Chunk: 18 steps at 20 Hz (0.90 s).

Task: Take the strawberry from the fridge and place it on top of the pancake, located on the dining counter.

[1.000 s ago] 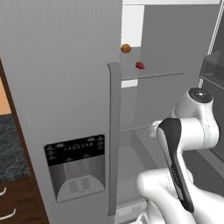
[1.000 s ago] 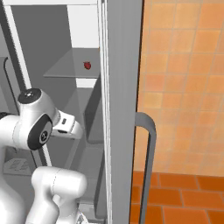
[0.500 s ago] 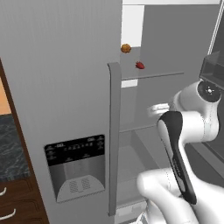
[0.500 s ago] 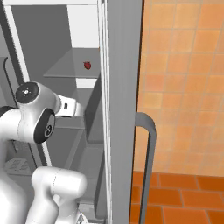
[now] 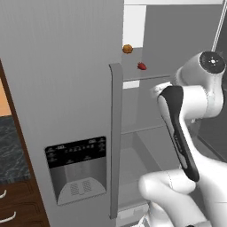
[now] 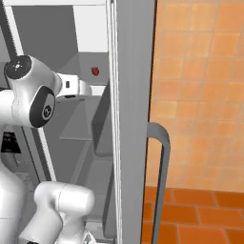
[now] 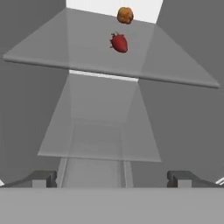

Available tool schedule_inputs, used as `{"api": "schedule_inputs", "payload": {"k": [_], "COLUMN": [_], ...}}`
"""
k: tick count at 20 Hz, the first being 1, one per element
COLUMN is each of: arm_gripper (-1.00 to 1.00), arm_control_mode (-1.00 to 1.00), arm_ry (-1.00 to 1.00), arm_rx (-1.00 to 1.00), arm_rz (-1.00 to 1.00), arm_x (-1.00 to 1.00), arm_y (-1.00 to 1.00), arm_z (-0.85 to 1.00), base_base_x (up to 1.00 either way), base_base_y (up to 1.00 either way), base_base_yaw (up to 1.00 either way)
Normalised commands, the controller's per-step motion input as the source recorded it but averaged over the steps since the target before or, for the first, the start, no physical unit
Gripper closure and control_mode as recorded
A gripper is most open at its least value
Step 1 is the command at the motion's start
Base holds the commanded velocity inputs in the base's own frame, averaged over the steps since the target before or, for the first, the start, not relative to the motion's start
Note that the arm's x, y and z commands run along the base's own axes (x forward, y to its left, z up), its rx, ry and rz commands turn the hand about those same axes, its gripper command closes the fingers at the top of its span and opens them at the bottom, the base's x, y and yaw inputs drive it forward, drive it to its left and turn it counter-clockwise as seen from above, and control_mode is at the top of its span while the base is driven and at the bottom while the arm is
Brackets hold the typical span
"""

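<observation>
Red strawberry (image 7: 119, 43) sat on the fridge's (image 5: 66, 88) upper shelf (image 7: 109, 61), at about 12 o'clock from the end effector (image 7: 112, 178), with an orange-brown nugget (image 7: 125, 15) just behind it. End effector was spread wide, holding nothing, and well short of the berry.

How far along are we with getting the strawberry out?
Done: the fridge stands open. In hand: the gripper, open and empty, faces the shelf where the strawberry sits. Left: grasp it and carry it to the pancake.
</observation>
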Motion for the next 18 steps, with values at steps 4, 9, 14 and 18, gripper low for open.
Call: {"api": "schedule_inputs", "payload": {"k": [4, 9, 14, 18], "arm_gripper": [-1.00, -1.00, -1.00, -1.00], "arm_control_mode": [-1.00, -1.00, -1.00, -1.00], "arm_ry": [0.01, 0.00, 0.00, -0.03], "arm_rx": [0.00, 0.00, 0.01, 0.14], "arm_rz": [0.00, 0.00, 0.00, 0.00], "arm_x": [0.68, 0.93, 0.92, 0.89], "arm_y": [0.00, 0.00, 0.00, 0.00], "arm_z": [0.22, 0.06, 0.21, -0.02], "base_base_x": [0.00, 0.00, 0.00, 0.00], "base_base_y": [0.00, 0.00, 0.00, 0.00], "base_base_yaw": [0.00, 0.00, 0.00, 0.00]}}
